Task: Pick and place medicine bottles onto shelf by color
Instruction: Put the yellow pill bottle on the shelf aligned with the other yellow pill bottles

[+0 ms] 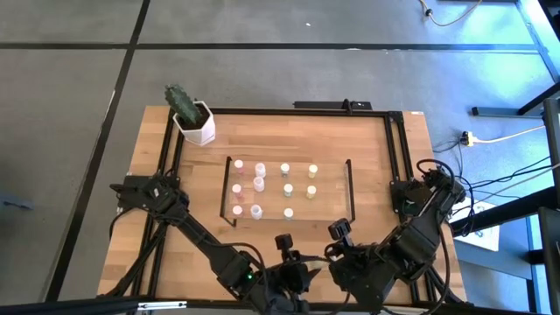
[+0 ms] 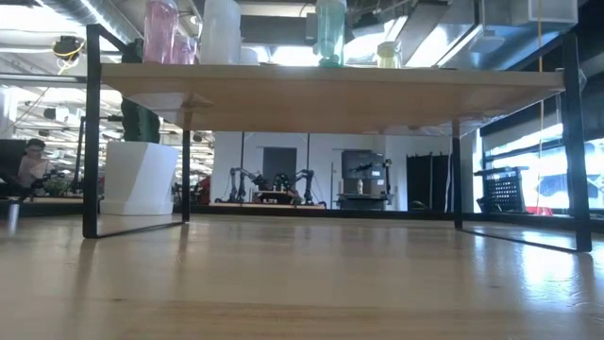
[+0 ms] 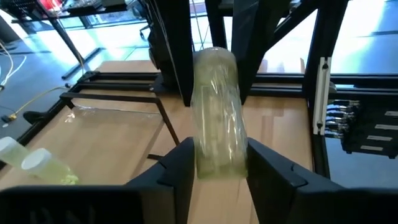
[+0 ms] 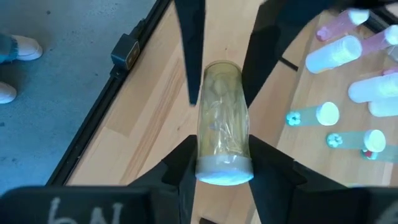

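Note:
A yellow medicine bottle (image 4: 222, 118) with a pale cap hangs above the table's near edge between both grippers. My left gripper (image 3: 217, 152) is shut on one end and my right gripper (image 4: 222, 152) on the other; they point at each other. In the high view the arms meet near the front, left gripper (image 1: 304, 262) and right gripper (image 1: 324, 260), and they hide the bottle. Pink, white, pale green and yellow bottles (image 1: 259, 183) stand upright on the shelf (image 1: 332, 206) in rows. My left gripper pinches the bottle's base end (image 3: 219, 165) between its two fingers. It comes from the table's left, slanting slightly down, with the fingers along the bottle. The bottle is lifted clear of the table. My right gripper pinches the bottle's cap end (image 4: 224, 168) between its two fingers. It comes from the table's right, slanting steeply down, with the fingers along the bottle. The rest of the bottle reaches away toward the left gripper's fingers (image 4: 191, 56).
A white hexagonal pot with a cactus (image 1: 194, 122) stands at the table's far left corner. Black frame rails (image 1: 394, 166) run along the table's edges. A person's shoe (image 4: 18, 46) shows on the floor beyond the near edge. Bare wood lies between the shelf and the near edge.

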Motion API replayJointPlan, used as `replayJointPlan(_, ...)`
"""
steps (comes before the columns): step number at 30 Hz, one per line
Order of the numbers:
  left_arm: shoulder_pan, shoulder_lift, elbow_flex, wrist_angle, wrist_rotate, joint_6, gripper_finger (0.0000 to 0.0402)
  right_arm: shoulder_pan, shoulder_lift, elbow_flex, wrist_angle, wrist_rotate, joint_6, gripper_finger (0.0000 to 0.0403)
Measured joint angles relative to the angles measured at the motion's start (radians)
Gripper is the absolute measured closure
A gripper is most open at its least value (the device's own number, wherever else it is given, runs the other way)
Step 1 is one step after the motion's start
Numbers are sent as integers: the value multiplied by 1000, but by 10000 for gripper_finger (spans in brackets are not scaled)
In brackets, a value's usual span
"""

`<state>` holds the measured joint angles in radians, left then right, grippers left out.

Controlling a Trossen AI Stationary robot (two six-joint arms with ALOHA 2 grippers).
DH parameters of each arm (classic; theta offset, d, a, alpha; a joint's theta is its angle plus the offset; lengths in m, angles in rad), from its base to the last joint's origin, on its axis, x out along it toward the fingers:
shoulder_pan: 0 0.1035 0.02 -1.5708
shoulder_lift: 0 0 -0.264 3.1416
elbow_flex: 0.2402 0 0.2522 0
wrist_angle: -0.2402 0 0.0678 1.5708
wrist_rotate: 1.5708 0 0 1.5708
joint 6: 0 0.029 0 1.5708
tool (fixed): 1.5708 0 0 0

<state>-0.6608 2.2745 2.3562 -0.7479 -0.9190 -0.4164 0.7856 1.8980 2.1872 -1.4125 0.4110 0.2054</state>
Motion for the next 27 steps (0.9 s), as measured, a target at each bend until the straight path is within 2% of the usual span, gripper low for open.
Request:
replayJointPlan(7, 24, 0, -1, 0, 51, -1, 246, -1, 0, 0, 2, -5, 2, 281)
replayJointPlan(12, 25, 0, -1, -32, 62, -1, 242, -1, 0, 0, -36, -23, 32, 281)
replayJointPlan(20, 7, -15, -1, -119, 68, -4, 240, -16, 0, 1, -89, -116, 98, 281)
replayJointPlan(27, -25, -66, -1, -222, 51, -110, 242, -79, -1, 5, -154, -222, 211, 281)
